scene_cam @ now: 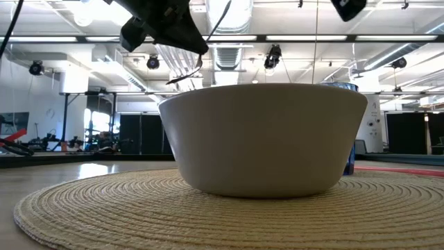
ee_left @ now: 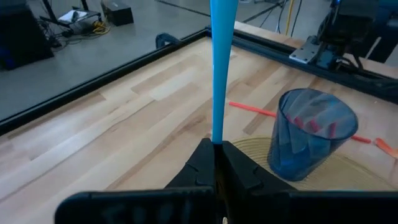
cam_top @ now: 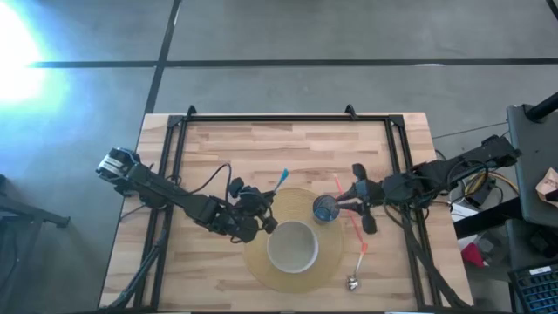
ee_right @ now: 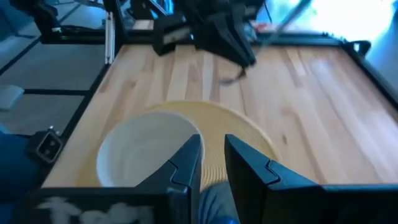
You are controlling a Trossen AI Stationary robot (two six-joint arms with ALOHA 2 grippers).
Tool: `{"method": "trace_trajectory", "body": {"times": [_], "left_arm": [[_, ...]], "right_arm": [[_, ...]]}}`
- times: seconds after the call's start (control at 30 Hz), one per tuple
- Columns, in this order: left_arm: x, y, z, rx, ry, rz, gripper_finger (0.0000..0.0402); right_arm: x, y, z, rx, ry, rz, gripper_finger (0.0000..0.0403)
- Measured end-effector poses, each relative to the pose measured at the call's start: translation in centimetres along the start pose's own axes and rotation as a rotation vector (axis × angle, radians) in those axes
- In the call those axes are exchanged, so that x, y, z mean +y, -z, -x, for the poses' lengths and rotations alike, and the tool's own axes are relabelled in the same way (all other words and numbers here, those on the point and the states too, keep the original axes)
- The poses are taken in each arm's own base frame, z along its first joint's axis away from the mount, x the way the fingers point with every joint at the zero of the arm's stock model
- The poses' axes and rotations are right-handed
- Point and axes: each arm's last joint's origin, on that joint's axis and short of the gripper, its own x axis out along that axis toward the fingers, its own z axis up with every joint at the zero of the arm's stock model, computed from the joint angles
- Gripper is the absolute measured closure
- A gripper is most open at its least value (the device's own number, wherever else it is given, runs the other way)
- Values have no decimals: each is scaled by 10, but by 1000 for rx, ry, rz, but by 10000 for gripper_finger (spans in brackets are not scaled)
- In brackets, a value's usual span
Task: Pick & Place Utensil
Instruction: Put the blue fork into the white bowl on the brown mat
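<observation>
Now we are seeing the left gripper [cam_top: 261, 212] clamping the blue utensil [ee_left: 221, 68] above the mat [cam_top: 336, 262] left of the bowl [cam_top: 291, 247], likely for transfer; right gripper [ee_right: 211, 155] is moving, fingers slightly apart, above the blue cup [cam_top: 325, 208].

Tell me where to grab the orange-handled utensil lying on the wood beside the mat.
Grip the orange-handled utensil on the bare stretch of its thin handle near the metal end. Come from straight above and close across its width, because it lies flat on the table and leaves no room underneath.
</observation>
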Motion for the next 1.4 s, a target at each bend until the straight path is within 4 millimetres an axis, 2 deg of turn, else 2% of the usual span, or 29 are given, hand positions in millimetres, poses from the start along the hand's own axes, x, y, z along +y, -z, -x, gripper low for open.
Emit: {"method": "trace_trajectory", "body": {"times": [0.37,0.67,0.83,1.1,1.4], "left_arm": [[-8,-10,0,-78,41,-33,399],[-13,-9,-7,-130,12,-74,399],[-17,-8,-15,-157,11,-90,397],[-23,-6,-25,-190,8,-115,397],[-22,-5,-28,-191,1,-130,398]], "right_arm": [[11,-8,-35,-107,9,226,335],[6,-10,-40,-124,216,236,335],[-1,-17,-39,-188,351,196,332],[-10,-23,-39,-227,391,176,288],[-9,-27,-38,-283,375,101,232]]}}
